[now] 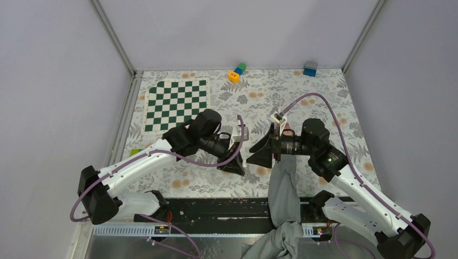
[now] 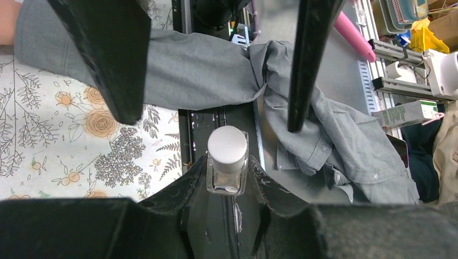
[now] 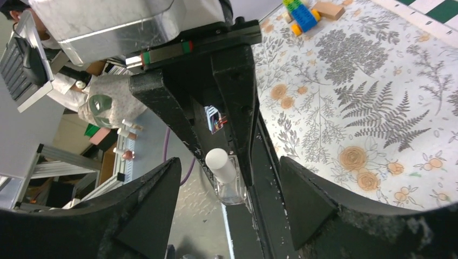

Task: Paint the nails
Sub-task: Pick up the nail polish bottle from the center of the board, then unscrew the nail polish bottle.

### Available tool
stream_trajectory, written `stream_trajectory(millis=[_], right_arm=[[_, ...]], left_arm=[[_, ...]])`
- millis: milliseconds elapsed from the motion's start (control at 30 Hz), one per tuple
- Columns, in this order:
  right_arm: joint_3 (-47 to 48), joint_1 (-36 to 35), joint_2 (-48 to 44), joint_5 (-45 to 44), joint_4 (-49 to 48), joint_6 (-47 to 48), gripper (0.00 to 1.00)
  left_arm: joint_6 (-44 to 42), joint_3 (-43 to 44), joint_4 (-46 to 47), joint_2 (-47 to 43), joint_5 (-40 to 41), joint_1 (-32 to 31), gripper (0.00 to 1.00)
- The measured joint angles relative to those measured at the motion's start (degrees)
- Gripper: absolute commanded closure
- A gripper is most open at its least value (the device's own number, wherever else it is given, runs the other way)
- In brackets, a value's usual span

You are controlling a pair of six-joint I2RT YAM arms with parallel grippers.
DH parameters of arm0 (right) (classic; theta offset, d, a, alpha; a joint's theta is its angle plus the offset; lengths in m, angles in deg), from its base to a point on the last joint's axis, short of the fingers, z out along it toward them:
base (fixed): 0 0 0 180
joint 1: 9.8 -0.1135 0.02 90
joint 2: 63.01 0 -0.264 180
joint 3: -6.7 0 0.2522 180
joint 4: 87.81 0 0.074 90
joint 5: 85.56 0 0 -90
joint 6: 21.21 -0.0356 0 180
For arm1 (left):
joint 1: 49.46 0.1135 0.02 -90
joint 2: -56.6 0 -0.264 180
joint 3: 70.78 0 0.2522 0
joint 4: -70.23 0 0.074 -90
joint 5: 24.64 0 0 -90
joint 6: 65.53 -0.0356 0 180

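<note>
Your left gripper [image 2: 228,181] clamps a small polish bottle [image 2: 227,148]; your right gripper [image 1: 259,152], wide open and empty, faces its cap [image 3: 217,160], probably to unscrew next.

Two grippers [image 1: 236,163] [image 1: 258,155], several white-capped bottles [image 2: 227,159], one checkered mat [image 1: 176,104], one grey sleeve [image 1: 283,189], two toy blocks [image 1: 236,72] [image 1: 309,68].

Likely a lab: aluminium frame rails [image 1: 113,36], plain enclosure walls [image 1: 54,81].
</note>
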Motion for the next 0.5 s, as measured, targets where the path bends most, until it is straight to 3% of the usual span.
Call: stream_trajectory(millis=[500], right_arm=[[0.0, -5.3, 3.5, 0.0, -4.1, -2.4, 0.46]], left_arm=[[0.7, 0.0, 0.8, 0.0, -0.7, 1.0, 1.00]])
